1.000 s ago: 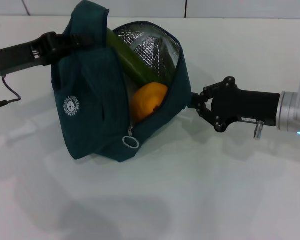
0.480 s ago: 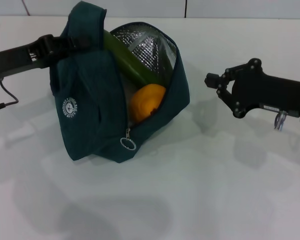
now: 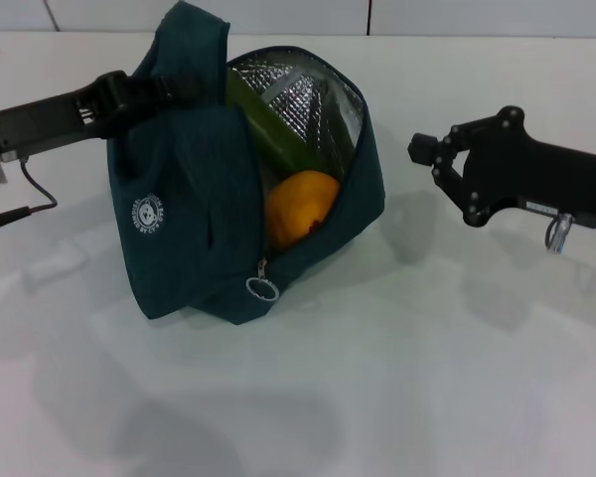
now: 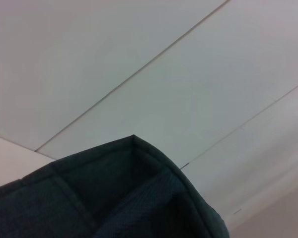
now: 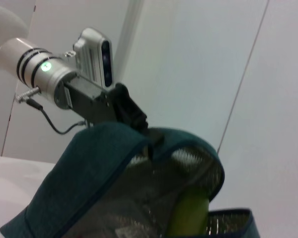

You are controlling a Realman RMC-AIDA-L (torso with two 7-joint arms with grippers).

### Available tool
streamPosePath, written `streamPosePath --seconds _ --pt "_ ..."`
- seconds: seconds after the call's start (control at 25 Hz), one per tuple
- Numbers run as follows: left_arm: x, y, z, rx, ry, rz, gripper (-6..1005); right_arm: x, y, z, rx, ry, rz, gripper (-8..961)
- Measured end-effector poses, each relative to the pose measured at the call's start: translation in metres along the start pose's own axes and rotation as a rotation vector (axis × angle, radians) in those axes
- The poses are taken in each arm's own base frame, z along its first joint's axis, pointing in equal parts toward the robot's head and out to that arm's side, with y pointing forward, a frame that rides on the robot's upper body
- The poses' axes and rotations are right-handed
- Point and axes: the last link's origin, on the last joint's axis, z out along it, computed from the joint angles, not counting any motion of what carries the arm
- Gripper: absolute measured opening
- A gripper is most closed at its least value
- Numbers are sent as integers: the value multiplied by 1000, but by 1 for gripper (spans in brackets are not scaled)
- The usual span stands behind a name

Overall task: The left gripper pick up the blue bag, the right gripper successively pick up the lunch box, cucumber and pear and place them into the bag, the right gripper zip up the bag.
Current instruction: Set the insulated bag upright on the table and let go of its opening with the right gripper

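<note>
The blue bag [image 3: 194, 214] rests tilted on the white surface [image 3: 427, 378], mouth open. The left end effector [image 3: 169, 87] is clamped on its top. Inside, the cucumber [image 3: 263, 124] leans lengthwise above the pear [image 3: 300, 207]. Beside the bag, the right end effector [image 3: 427, 151] has its fingers closed, empty.

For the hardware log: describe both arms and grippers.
The left gripper is black, on a boxy black body with a silver cuff and a thin black cable. The right gripper is black with linked fingers, a small white label and a metal ring below.
</note>
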Motion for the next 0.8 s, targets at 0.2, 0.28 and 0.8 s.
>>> streamPosePath --seconds 0.2,0.28,0.8 --pt "0 -1 -3 7 6 -3 67 11 4 -2 -9 23 36 16" --pt "0 -2 -4 10 8 -4 67 16 7 -3 -11 34 51 54" --pt "1 -4 -5 25 18 -4 68 26 12 10 -55 58 72 460"
